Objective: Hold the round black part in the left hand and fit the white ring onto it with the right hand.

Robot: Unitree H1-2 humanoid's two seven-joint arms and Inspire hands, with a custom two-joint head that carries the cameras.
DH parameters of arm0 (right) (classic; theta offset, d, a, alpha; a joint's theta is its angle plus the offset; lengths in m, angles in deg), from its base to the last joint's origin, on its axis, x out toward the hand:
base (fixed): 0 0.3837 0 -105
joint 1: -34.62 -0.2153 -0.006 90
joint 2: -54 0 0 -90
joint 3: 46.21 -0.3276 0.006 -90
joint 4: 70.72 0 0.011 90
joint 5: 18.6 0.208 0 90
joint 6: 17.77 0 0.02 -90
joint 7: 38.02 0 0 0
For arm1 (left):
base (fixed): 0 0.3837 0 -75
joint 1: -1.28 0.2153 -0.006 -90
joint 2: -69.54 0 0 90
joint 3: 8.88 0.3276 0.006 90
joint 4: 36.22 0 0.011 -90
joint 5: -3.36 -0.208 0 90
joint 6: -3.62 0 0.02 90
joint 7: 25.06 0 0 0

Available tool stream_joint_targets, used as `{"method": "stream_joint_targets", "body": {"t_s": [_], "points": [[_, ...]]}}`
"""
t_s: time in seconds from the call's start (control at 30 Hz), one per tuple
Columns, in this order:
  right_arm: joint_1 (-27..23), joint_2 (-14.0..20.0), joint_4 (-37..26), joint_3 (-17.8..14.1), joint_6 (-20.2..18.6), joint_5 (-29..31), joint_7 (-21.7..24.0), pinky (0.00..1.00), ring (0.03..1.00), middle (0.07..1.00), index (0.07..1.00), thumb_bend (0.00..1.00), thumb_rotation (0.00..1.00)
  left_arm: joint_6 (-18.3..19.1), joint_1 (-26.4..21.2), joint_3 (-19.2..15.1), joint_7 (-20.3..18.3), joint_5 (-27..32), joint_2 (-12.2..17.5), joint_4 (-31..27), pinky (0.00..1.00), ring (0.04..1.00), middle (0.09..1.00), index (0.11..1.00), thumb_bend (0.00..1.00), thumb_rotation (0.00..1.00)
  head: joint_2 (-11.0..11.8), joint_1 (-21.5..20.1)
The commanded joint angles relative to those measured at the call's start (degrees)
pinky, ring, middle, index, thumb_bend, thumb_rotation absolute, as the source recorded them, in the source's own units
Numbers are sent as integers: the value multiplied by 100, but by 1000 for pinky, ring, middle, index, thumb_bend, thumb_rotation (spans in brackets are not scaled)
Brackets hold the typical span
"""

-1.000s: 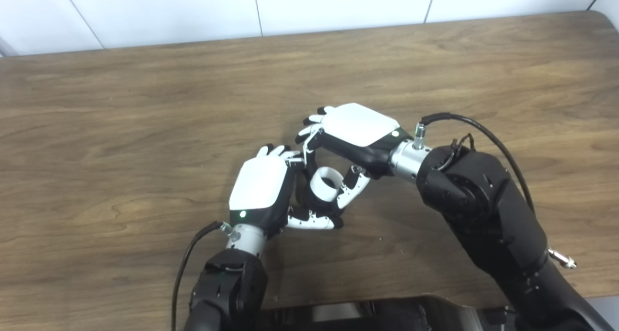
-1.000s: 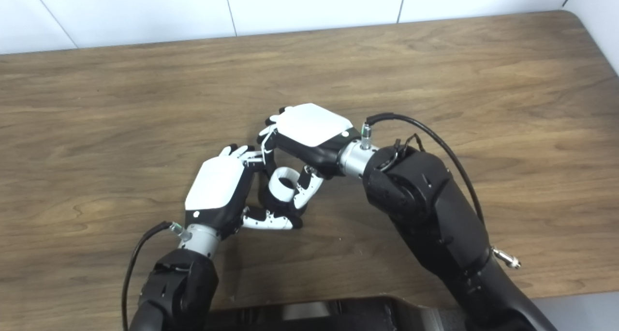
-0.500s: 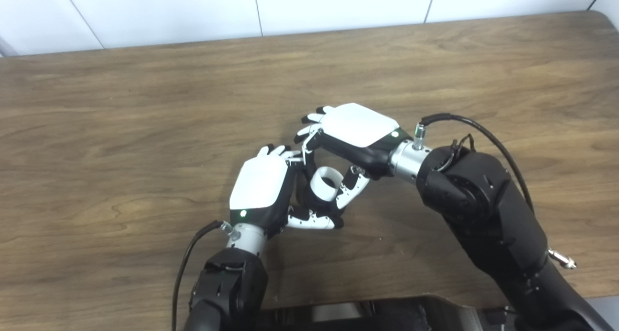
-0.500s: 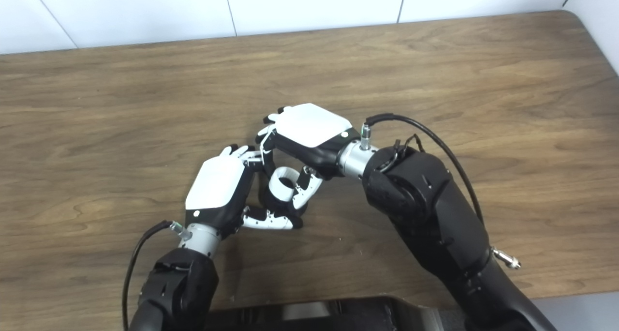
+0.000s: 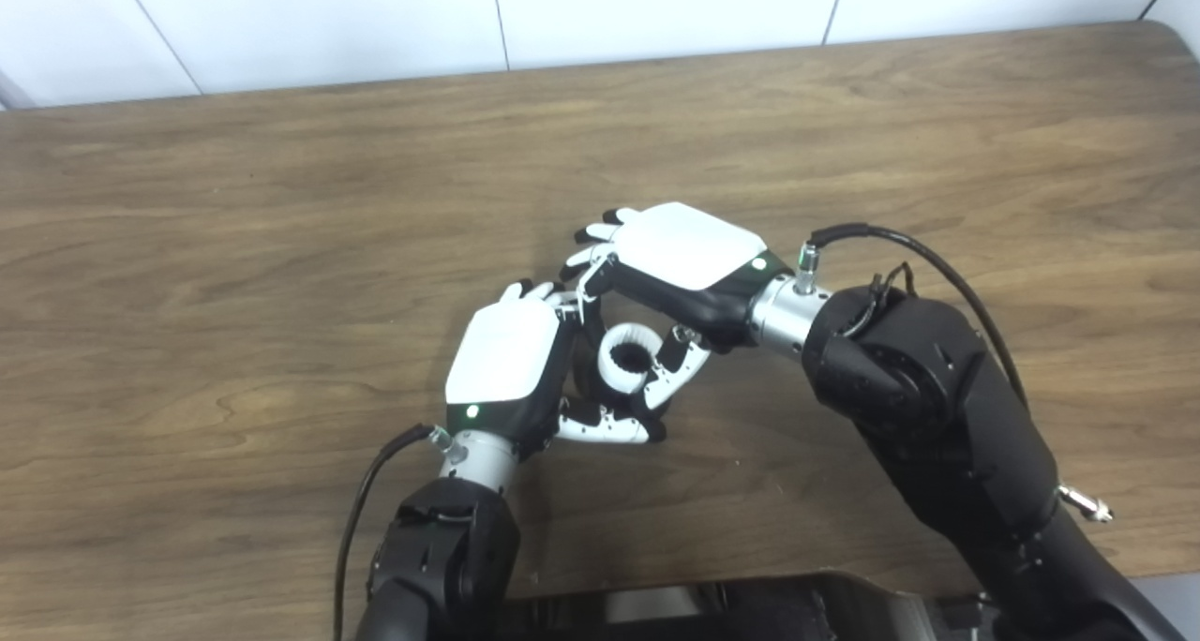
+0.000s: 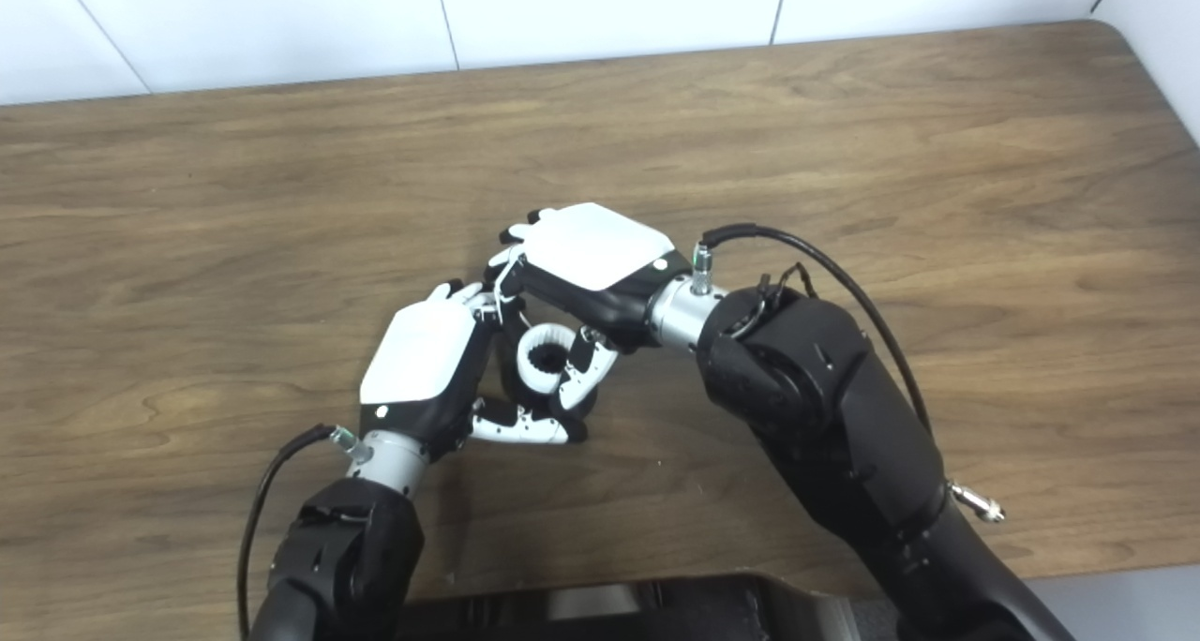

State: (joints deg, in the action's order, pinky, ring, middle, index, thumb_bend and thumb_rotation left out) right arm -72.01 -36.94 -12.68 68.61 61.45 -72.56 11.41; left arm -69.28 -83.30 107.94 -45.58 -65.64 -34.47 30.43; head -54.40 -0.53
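Your left hand (image 5: 506,365) clutches the round black part (image 5: 589,379) above the table (image 5: 281,201); your right hand (image 5: 680,266) pinches the white ring (image 5: 630,360) against it. Press crooked and it could jam or pop free.

The white ring (image 5: 626,358) is a short toothed band, tilted so its dark opening faces up toward the camera. It sits on the round black part (image 5: 593,377), which is mostly hidden, just above the surface (image 5: 234,247).
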Motion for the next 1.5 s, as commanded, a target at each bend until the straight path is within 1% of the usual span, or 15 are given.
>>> {"method": "stream_joint_targets", "body": {"t_s": [0.0, 0.43, 0.6, 0.97, 1.3, 1.47], "points": [[-168, -56, -211, -46, 128, 57, -115, 1000, 943, 845, 484, 524, 134, -5, 27, 63, -206, 16, -34, 23, 974, 906, 815, 485, 523, 55, -1, -1], [-130, -30, -162, -22, 144, 13, -98, 1000, 951, 847, 485, 523, 134, -23, 31, 67, -229, 40, -3, -1, 979, 912, 822, 486, 524, 57, -1, -1], [-83, -40, -147, -46, 119, 48, -130, 1000, 947, 847, 485, 523, 133, -14, 40, 63, -230, 60, -25, -36, 979, 911, 821, 485, 524, 56, -38, 8], [-27, -30, -34, 15, 124, -76, -101, 1000, 954, 854, 485, 523, 133, -14, 24, 80, -262, -34, -43, -50, 971, 908, 818, 484, 523, 53, -47, 8], [18, -2, 120, 28, 258, -79, -279, 1000, 948, 850, 484, 523, 132, -31, -15, 83, -210, -45, -63, 11, 972, 908, 817, 484, 524, 53, -31, 11], [36, -5, 124, -1, 246, -58, -297, 1000, 949, 853, 485, 524, 135, -23, -14, 73, -196, -20, -83, 10, 974, 908, 815, 483, 524, 52, -25, 5]]}}
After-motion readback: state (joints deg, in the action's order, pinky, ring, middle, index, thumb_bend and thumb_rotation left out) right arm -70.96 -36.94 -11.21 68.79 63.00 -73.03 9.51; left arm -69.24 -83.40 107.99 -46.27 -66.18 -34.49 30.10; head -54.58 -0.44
